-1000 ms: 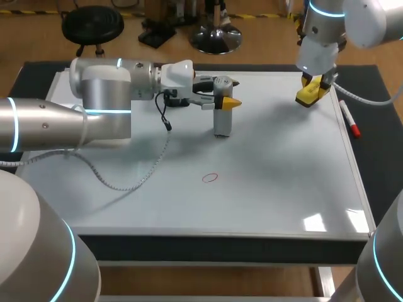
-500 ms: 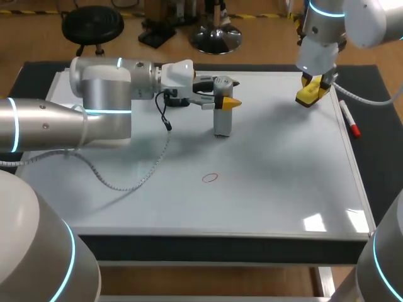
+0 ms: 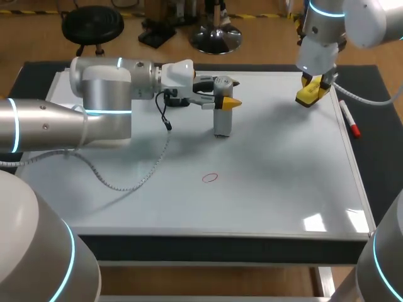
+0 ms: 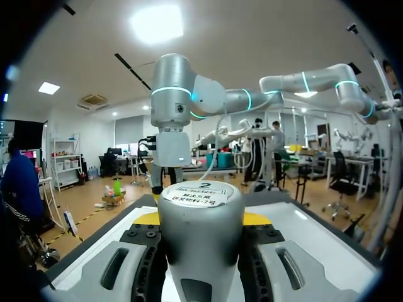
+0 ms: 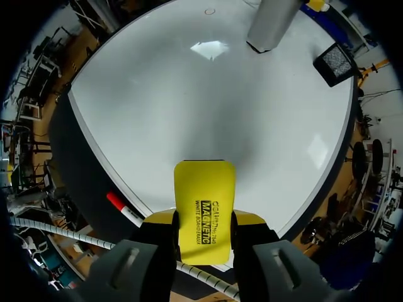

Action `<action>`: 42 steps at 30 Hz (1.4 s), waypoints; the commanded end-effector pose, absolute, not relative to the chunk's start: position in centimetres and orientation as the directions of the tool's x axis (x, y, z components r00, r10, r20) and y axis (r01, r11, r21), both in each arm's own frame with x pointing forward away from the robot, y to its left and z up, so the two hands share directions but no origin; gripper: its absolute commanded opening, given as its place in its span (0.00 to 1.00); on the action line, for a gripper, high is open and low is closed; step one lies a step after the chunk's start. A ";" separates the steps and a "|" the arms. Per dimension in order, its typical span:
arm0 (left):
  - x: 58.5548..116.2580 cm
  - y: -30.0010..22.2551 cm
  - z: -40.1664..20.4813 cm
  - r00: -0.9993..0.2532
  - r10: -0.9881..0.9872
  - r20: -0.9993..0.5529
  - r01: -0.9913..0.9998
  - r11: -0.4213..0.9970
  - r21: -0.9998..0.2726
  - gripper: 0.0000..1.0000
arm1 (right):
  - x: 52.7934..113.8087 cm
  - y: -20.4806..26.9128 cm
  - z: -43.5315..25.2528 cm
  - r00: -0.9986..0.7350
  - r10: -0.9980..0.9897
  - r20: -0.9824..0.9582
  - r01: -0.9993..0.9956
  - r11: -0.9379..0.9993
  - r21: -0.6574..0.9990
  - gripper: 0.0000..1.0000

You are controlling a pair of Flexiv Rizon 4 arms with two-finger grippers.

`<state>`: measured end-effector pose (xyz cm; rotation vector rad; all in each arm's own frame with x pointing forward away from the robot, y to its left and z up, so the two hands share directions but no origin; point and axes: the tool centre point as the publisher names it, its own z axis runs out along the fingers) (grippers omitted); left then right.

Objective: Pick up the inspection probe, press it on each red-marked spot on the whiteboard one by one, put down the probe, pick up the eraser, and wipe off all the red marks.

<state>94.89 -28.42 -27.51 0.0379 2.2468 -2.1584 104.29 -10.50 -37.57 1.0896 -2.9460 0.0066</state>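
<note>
The grey inspection probe (image 3: 221, 107) stands upright on the whiteboard (image 3: 264, 189), its foot on the board at the back middle. My left gripper (image 3: 225, 92) is shut on the probe's upper part; in the left wrist view the probe (image 4: 200, 236) fills the space between the fingers. One small red circle (image 3: 210, 178) is drawn on the board in front of the probe. My right gripper (image 3: 313, 88) is shut on the yellow eraser (image 3: 311, 93), held just above the board's back right corner. In the right wrist view the eraser (image 5: 204, 211) sits between the fingers, with the probe (image 5: 271, 24) and the red circle (image 5: 210, 11) far ahead.
A red-capped marker (image 3: 350, 119) lies on the dark mat along the board's right edge, also seen as the marker (image 5: 126, 209) beside the right gripper. A grey cable (image 3: 126, 182) from my left arm trails over the board's left half.
</note>
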 end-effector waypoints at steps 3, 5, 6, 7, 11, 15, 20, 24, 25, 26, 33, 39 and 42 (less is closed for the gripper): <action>95.0 -28.4 -27.5 -0.999 0.003 -0.034 0.034 0.042 -0.999 0.00 | 104.4 -10.6 -37.5 -0.758 -0.652 0.006 -0.652 0.758 -0.004 0.00; 95.0 -28.4 -27.5 -0.999 0.003 -0.034 0.034 0.042 -0.999 0.00 | 104.4 -10.6 -37.5 -0.758 -0.652 0.006 -0.652 0.758 -0.004 0.00; 95.0 -28.4 -27.5 -0.999 0.003 -0.034 0.034 0.042 -0.999 0.00 | 104.4 -10.6 -37.5 -0.758 -0.652 0.006 -0.652 0.758 -0.004 0.00; 95.0 -28.4 -27.5 -0.999 0.003 -0.034 0.034 0.042 -0.999 0.00 | 104.4 -10.6 -37.5 -0.758 -0.652 0.006 -0.652 0.758 -0.004 0.00; 95.1 -28.3 -26.9 -0.997 0.054 -0.057 0.059 0.032 -0.998 0.00 | 104.4 -10.6 -37.5 -0.758 -0.652 0.006 -0.652 0.758 -0.004 0.00; 95.5 -28.1 -26.0 -0.993 0.091 -0.077 0.080 0.030 -0.996 0.00 | 104.4 -10.6 -37.5 -0.758 -0.652 0.006 -0.652 0.758 -0.004 0.00; 96.5 -27.6 -24.9 -0.986 0.143 -0.083 0.083 -0.005 -0.997 0.00 | 104.4 -10.6 -37.5 -0.758 -0.652 0.006 -0.652 0.758 -0.004 0.00; 97.5 -27.4 -24.1 -0.972 0.208 -0.105 0.106 -0.004 -0.994 0.00 | 104.4 -10.6 -37.5 -0.758 -0.652 0.006 -0.652 0.758 -0.004 0.00; 97.9 -27.3 -23.9 -0.969 0.223 -0.109 0.112 -0.002 -0.994 0.00 | 104.4 -10.6 -37.5 -0.758 -0.652 0.006 -0.652 0.758 -0.004 0.00; 98.1 -27.2 -23.7 -0.965 0.236 -0.114 0.117 -0.002 -0.993 0.00 | 104.4 -10.6 -37.5 -0.758 -0.652 0.006 -0.652 0.758 -0.004 0.00; 100.1 -26.8 -22.2 -0.928 0.352 -0.123 0.128 -0.008 -0.992 0.00 | 104.4 -10.6 -37.5 -0.758 -0.652 0.006 -0.652 0.758 -0.004 0.00; 101.3 -26.9 -21.0 -0.898 0.419 -0.131 0.133 -0.026 -0.991 0.00 | 104.4 -10.6 -37.5 -0.758 -0.652 0.006 -0.652 0.758 -0.004 0.00; 101.8 -27.0 -20.6 -0.877 0.466 -0.120 0.124 -0.023 -0.992 0.00 | 104.4 -10.6 -37.5 -0.758 -0.652 0.006 -0.652 0.758 -0.004 0.00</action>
